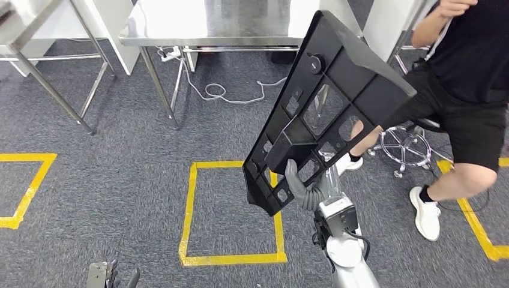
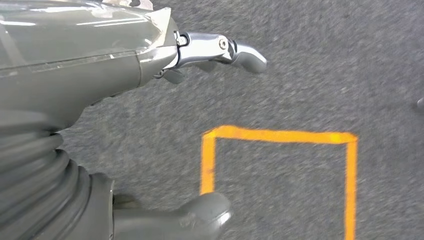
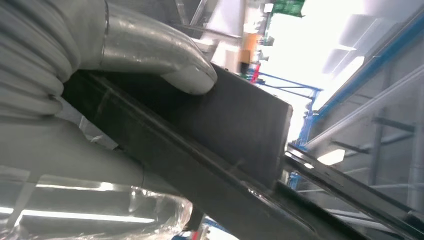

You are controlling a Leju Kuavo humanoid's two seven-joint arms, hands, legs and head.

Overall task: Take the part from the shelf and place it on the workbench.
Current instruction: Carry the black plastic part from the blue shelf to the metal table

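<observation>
The large flat black plastic part (image 1: 327,108) with window-like cutouts is tilting upright above the floor, pinched at its lower edge.

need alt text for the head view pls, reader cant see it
The robot's right hand grips the lower end of a large flat black plastic panel with cut-out openings, held tilted above grey carpet marked with a yellow tape square. A shiny steel workbench stands ahead, and a person in black shorts is at the right.
</observation>
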